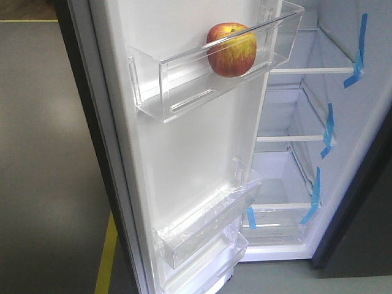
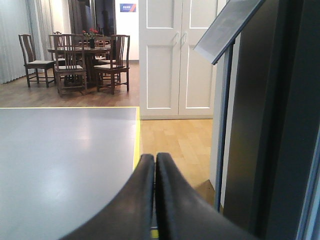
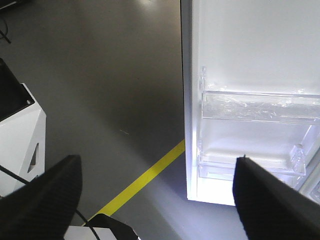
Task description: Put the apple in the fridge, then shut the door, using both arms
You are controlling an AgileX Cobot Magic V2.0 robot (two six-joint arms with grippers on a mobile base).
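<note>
Your left end effector (image 2: 155, 159): two black fingers pressed flat together along full visible length, tips touching, pointing level and forward. Your right end effector (image 3: 157, 160): textured black fingers spread wide apart, gap between them empty, wrist pitched partly downward.

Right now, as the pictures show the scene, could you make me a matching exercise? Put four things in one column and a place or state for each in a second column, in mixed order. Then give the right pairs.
Things:
1. apple
2. left gripper
3. right gripper
4. blue tape

Place or state:
A. open, fingers wide apart
B. on the shelf edges inside the fridge
C. in the top door bin
D. shut, fingers together

Pairs: 1-C, 2-D, 3-A, 4-B
</note>
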